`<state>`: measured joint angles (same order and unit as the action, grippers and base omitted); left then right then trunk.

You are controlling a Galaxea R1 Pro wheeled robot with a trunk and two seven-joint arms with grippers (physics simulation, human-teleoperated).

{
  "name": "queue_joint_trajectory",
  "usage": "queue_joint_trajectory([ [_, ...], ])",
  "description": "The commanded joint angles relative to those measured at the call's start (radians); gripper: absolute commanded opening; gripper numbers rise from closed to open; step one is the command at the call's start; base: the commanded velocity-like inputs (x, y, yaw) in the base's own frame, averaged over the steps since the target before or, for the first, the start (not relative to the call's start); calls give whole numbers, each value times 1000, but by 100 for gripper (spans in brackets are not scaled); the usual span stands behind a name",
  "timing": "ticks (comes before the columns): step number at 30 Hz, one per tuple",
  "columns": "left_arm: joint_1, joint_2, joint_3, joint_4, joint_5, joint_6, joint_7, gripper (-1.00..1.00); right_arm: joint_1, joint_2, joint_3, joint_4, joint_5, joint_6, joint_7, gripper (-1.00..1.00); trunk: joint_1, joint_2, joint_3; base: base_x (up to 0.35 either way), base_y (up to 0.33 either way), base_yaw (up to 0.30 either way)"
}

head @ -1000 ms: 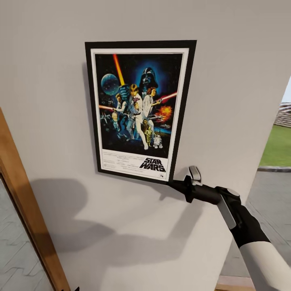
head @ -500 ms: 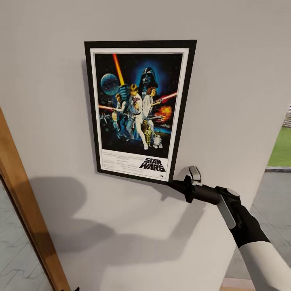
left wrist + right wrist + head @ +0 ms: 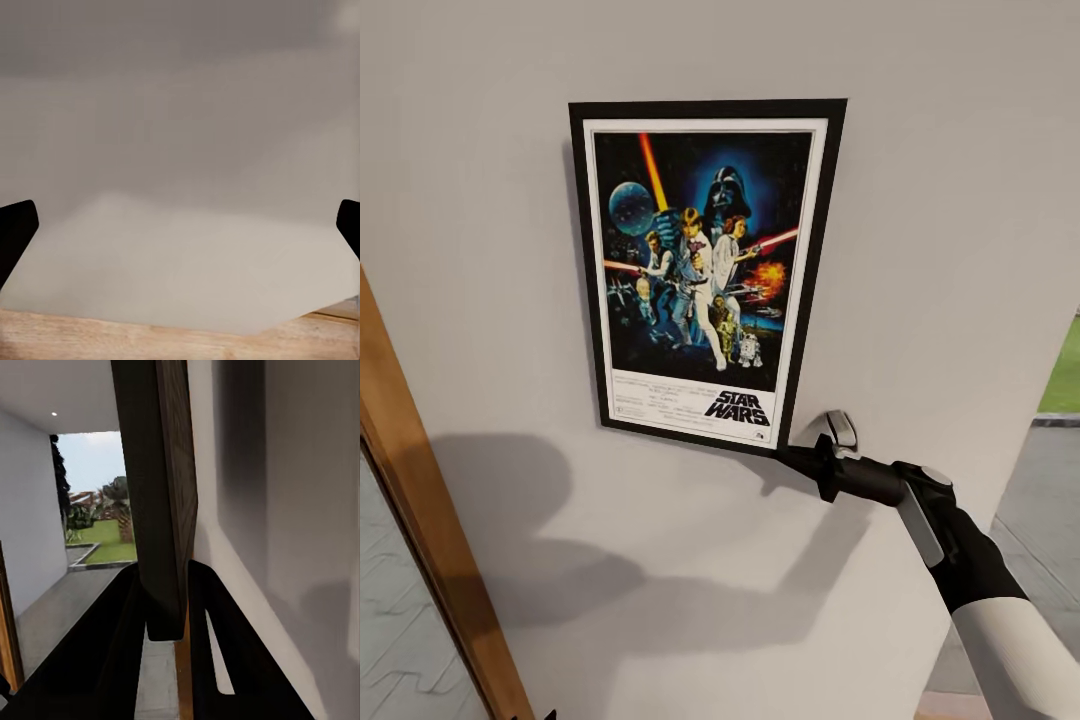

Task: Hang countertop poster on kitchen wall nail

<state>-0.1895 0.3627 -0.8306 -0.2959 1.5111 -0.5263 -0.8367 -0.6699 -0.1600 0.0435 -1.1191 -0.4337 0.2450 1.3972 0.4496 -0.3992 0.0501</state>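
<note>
The right jaws (image 3: 792, 457) are closed on the lower right corner of the poster (image 3: 705, 270), which is held just off the wall (image 3: 940, 200), long axis upright; the left jaws (image 3: 180, 232) are open and empty.

The right gripper (image 3: 166, 607) has its two dark fingers (image 3: 120, 645) closed on the thin edge of the poster (image 3: 161, 495), which is seen edge-on as a dark slab. The poster stands just beside the pale wall (image 3: 292, 525). Past it, a doorway (image 3: 94, 502) opens onto grass and trees.
</note>
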Motion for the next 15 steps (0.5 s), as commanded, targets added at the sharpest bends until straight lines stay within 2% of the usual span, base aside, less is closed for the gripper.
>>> queue_joint_trajectory([
  [1,-1,1,-8,0,11,-3,-3,100,0,-1,3,1,-8,14,3,-100,0,-1,0,4,4,0],
  [10,-1,0,-8,0,11,-3,-3,100,0,-1,3,2,-8,14,3,-100,0,-1,0,6,6,0],
  [15,-1,1,-8,0,11,-3,-4,100,0,-1,3,3,-8,14,3,-100,0,-1,0,69,87,0],
])
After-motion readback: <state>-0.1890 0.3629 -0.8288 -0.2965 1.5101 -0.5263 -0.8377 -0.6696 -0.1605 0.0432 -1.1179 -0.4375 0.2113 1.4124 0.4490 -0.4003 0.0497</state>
